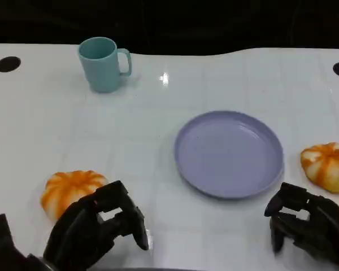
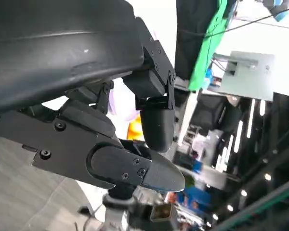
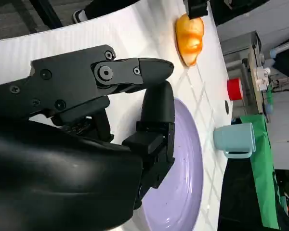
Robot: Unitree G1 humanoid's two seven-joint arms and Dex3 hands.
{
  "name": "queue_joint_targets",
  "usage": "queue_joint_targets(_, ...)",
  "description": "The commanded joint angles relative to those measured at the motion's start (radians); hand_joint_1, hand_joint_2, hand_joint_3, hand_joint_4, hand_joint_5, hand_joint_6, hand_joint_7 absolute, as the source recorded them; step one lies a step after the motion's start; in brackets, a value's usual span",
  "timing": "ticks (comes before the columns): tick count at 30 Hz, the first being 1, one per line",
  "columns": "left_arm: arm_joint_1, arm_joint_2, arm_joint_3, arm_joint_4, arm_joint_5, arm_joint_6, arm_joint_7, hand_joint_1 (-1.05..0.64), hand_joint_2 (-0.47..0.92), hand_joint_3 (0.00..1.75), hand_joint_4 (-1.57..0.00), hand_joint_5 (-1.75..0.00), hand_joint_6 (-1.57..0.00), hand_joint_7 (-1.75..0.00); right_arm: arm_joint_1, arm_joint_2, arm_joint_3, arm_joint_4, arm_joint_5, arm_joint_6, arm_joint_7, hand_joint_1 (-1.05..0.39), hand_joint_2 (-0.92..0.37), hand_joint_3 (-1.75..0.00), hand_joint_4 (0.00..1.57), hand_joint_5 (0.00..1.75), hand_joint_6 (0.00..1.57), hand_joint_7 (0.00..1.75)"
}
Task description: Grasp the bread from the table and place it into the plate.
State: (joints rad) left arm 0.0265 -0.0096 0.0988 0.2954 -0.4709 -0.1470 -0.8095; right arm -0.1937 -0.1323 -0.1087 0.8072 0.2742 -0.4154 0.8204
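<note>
Two bread rolls on bench (image 1: 158,135): left bread (image 1: 70,189) just beyond left robot hand (image 1: 99,228), nearer pairing. Right bread (image 1: 327,165) beyond right robot hand (image 1: 308,226). Plate (image 1: 229,153) between, bare. Both robot hands hold nothing, fingers loosely curled, parted.

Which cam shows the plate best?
Head view: the whole plate is visible, empty, between the two breads, with neither robot hand over it. The right wrist view shows part of the plate behind the right robot hand. The left wrist view offers just a pale sliver of the plate behind the fingers.
</note>
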Motion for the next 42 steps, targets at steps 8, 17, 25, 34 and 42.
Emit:
queue_joint_targets(8, 0.017, 0.045, -0.014, -0.063, 0.185, -0.202, 0.148, -0.75, 0.92, 0.26, -0.41, -1.49, -0.45, -1.02, 0.004, -0.007, -0.007, -0.002, -0.003, 0.003, -0.015, -0.54, -0.92, -0.26, 0.67, 1.75, 0.7, 1.39)
queue_joint_targets(17, 0.09, 0.142, -0.061, -0.284, 0.581, -0.248, 0.426, -0.65, 0.91, 0.18, -0.1, -1.19, -0.21, -0.72, 0.004, -0.011, -0.009, 0.006, 0.0, -0.004, -0.003, -0.52, -0.92, -0.26, 0.67, 1.75, 0.69, 1.38)
queue_joint_targets(25, 0.123, 0.241, -0.079, -0.406, 0.944, -0.268, 0.643, -0.56, 0.89, 0.12, 0.0, -1.11, -0.13, -0.64, 0.01, -0.012, 0.0, -0.01, -0.014, 0.013, -0.026, -0.53, -0.92, -0.24, 0.67, 1.74, 0.71, 1.35)
queue_joint_targets(34, 0.152, 0.324, -0.119, -0.546, 1.229, -0.147, 0.703, -0.58, 0.9, 0.1, 0.0, -0.84, -0.11, -0.56, 0.019, -0.009, 0.008, -0.029, -0.025, 0.007, -0.044, -0.54, -0.92, -0.25, 0.67, 1.75, 0.71, 1.34)
queue_joint_targets(42, 0.155, 0.39, -0.182, -0.644, 1.498, 0.011, 0.668, -0.64, 0.91, 0.04, 0.0, -0.49, -0.1, -0.33, 0.019, -0.007, 0.001, -0.031, -0.02, 0.02, -0.037, -0.53, -0.92, -0.26, 0.67, 1.75, 0.71, 1.35)
